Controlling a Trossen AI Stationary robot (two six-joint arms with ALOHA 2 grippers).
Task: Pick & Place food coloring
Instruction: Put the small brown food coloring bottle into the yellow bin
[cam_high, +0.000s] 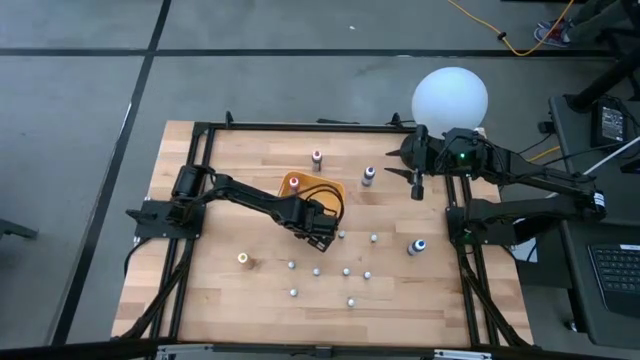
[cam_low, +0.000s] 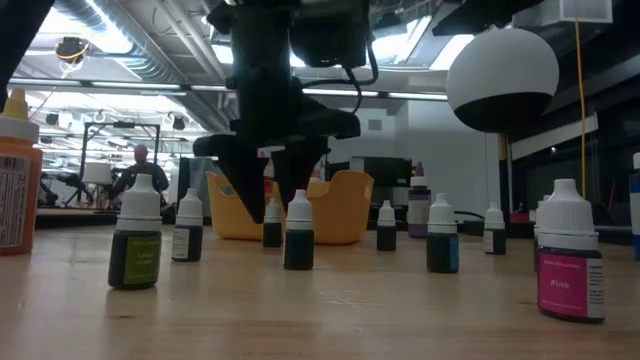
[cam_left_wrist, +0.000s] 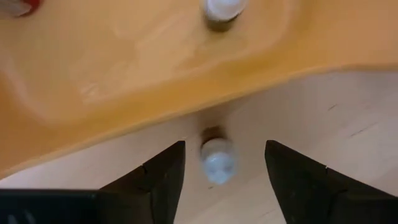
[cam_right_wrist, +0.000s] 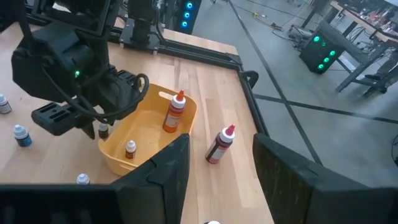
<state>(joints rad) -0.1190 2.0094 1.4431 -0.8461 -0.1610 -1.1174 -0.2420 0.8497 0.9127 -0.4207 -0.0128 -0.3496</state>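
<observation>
The food coloring is several tiny bottles standing on the wooden table. One white-capped bottle (cam_left_wrist: 217, 160) stands upright just outside the near wall of the orange tray (cam_high: 297, 182). My left gripper (cam_left_wrist: 224, 149) points down over it, open, one finger on either side, neither touching; the low view shows these fingers (cam_low: 247, 180) hanging around the bottle (cam_low: 272, 224). In the tray stand a red-topped bottle (cam_right_wrist: 176, 112) and a small bottle (cam_right_wrist: 130, 149). My right gripper (cam_high: 400, 160) waits raised at the far right, open, nothing between its fingers.
Several small bottles (cam_high: 346, 271) dot the near half of the table. A maroon-topped bottle (cam_high: 317, 158), a purple one (cam_high: 368, 176) and a blue one (cam_high: 416, 246) stand apart, a yellow-topped one (cam_high: 243, 259) to the left. A white globe (cam_high: 450, 97) sits beyond the far right corner.
</observation>
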